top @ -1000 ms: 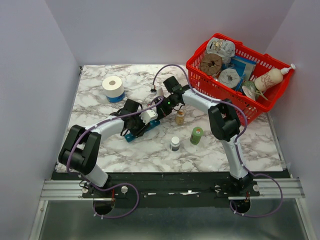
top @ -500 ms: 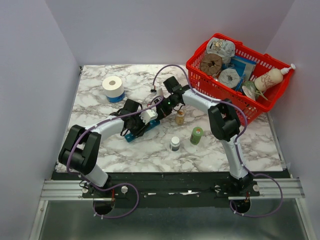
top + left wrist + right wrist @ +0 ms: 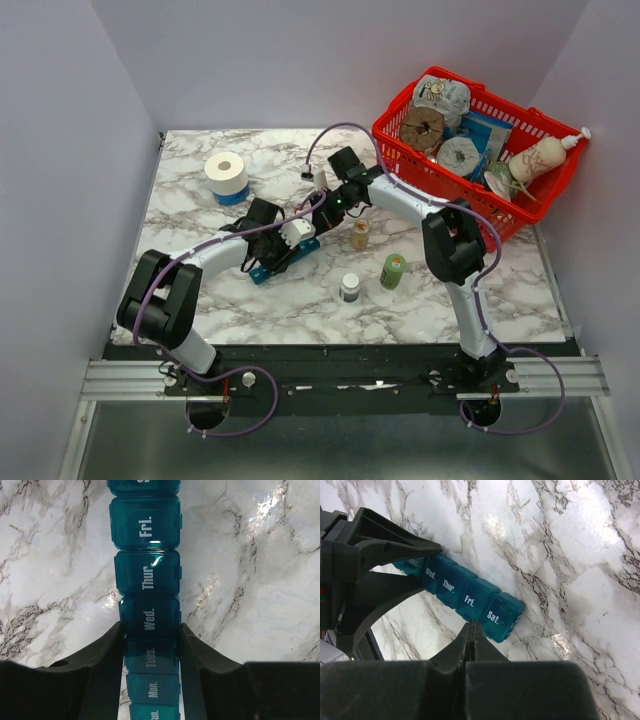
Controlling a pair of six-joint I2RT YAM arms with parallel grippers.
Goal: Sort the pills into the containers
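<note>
The containers [image 3: 147,575] are one teal strip of day-labelled compartments, all lids down, lying on the marble table. My left gripper [image 3: 151,647] is shut on the strip, its fingers [image 3: 107,652] pressing both long sides at the Tues and Wed compartments. My right gripper [image 3: 472,625] is shut with nothing in it. Its tips hover above the strip's [image 3: 470,597] near edge, at the seam between Fri and Sat. From above, both grippers [image 3: 288,240] [image 3: 320,215] meet over the strip [image 3: 262,272]. The pills sit in a small clear bottle with a tan cap [image 3: 360,236], just right of the right gripper.
A white bottle with a dark label [image 3: 349,288] and a green bottle [image 3: 393,271] stand in front of the clear bottle. A toilet roll [image 3: 227,174] stands at the back left. A red basket [image 3: 400,135] full of items fills the back right corner.
The right wrist has shifted slightly toward the back of the table. The left arm and the strip have not moved.
</note>
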